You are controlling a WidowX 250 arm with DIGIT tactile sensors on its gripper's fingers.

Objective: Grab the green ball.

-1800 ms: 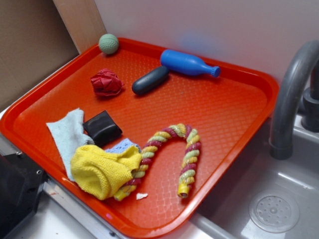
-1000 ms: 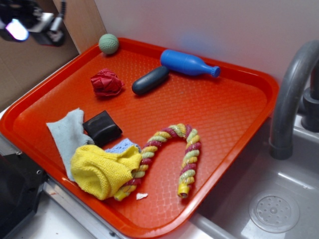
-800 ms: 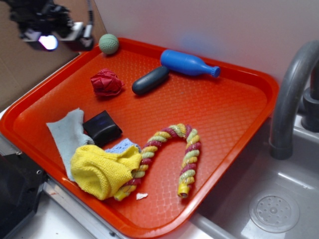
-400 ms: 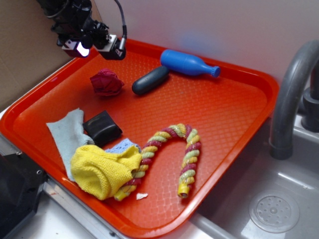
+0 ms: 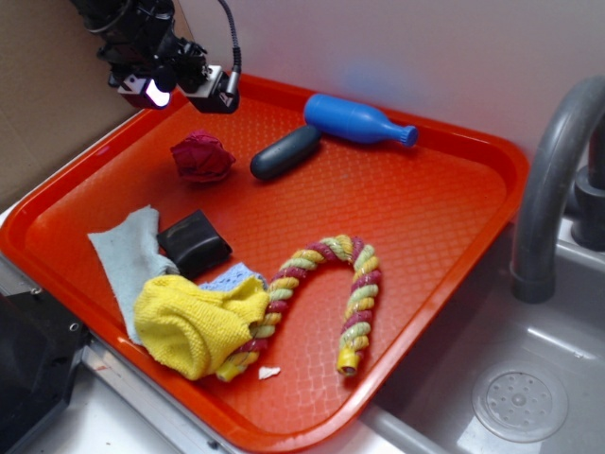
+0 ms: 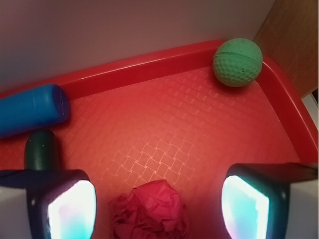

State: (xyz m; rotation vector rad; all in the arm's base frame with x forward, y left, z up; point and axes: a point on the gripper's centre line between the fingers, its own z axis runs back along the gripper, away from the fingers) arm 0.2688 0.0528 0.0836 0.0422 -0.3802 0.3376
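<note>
green ball (image 6: 238, 62) lodged in tray (image 6: 149, 64) far corner, against rim | gripper (image 6: 157, 204) spread wide, empty — hovers short, over red wad (image 6: 149, 211) | needs reach toward corner

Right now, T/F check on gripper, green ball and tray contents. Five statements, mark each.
1. The green ball sits in a corner of the orange tray. True.
2. The gripper is shut on the ball. False: it is open and holds nothing.
3. In the wrist view the red wad lies between the gripper's fingers. True.
4. The blue bottle stands upright. False: it lies on its side.
5. The yellow cloth lies beside the ball. False: it is at the tray's near side, far from the ball.
</note>
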